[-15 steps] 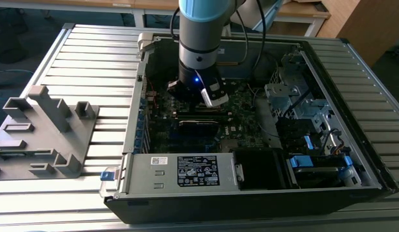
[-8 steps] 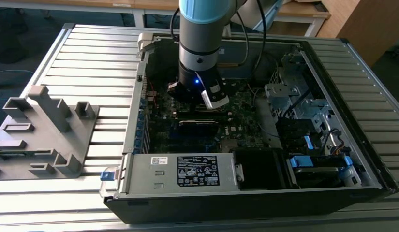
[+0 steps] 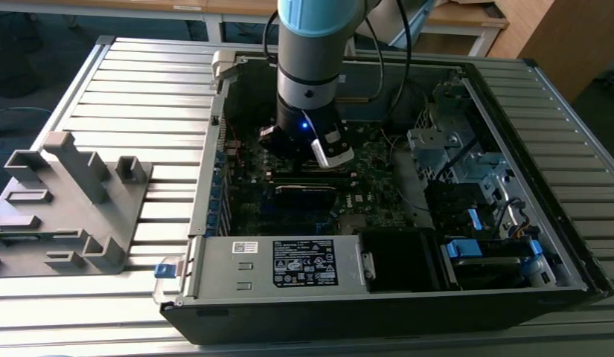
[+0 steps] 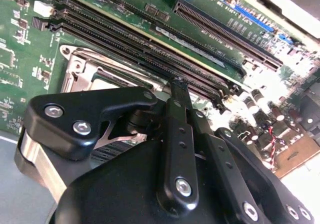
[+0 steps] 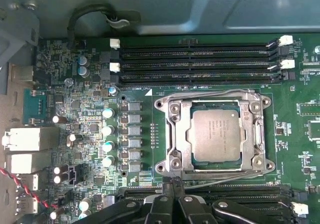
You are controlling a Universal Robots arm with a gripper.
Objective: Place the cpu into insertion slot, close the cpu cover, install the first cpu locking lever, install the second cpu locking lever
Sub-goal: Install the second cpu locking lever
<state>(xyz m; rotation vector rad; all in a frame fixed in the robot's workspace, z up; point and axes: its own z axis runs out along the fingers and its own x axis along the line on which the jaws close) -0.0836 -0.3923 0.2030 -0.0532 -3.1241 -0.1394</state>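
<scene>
The chip (image 5: 216, 135) is being shown seated in the socket on the green board (image 5: 85, 79), silver-tan top facing up; the metal cover frame (image 5: 215, 101) is lying down flat around it, chip visible through the open window; so the first two steps are judged done.

The claw (image 5: 172, 184) is being held low over the board, just beside the socket edge nearest the lower memory slots (image 5: 225, 191); in the second wrist view the claw (image 4: 178, 84) is being seen as two black fingers (image 4: 176, 114) pressed together to a narrow tip; nothing is being gripped between them; the tip is resting at or just above the socket rim, contact cannot be confirmed.

Thin wire levers are being seen along the socket sides; one (image 5: 220, 95) is running along the edge near the upper memory slots (image 5: 195, 64), another (image 5: 220, 183) along the edge by the claw; whether either is hooked under its catch cannot be told.

Step in hand is judged to be the first locking lever, with the closed tip being used as a pusher on the near-side lever; the move is judged to call for a downward-and-sideways push, so the wire is tucked under its hook without slipping off the tip or scraping the board.

In the exterior view the arm (image 3: 309, 67) is being seen reaching straight down into the open computer case (image 3: 545, 245), with the claw (image 3: 317, 160) over the middle of the board.
</scene>
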